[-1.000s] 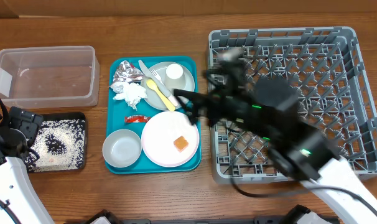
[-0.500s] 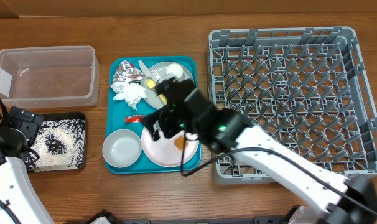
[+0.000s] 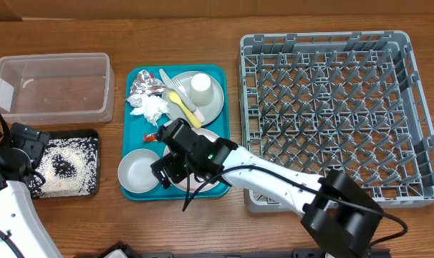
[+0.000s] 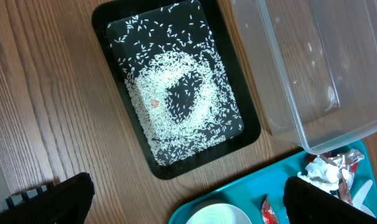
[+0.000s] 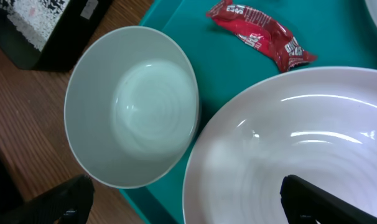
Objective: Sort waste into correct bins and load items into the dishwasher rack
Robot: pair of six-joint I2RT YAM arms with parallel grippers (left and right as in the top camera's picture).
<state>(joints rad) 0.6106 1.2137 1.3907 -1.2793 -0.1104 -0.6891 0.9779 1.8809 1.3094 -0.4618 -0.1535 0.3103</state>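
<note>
The white plate (image 5: 288,155) is lying on the teal tray (image 5: 226,62), its rim just beside the small white bowl (image 5: 132,106), with the red packet (image 5: 260,34) lying near both. The right gripper (image 5: 188,205) is hanging over plate and bowl, fingers spread wide, gripping nothing. The left gripper (image 4: 191,208) is hovering beside the black tray (image 4: 183,93) of rice (image 4: 148,112), fingers likewise spread.

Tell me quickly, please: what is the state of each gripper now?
Left gripper: open, holding nothing.
Right gripper: open, holding nothing, above the edge of the white plate.
</note>
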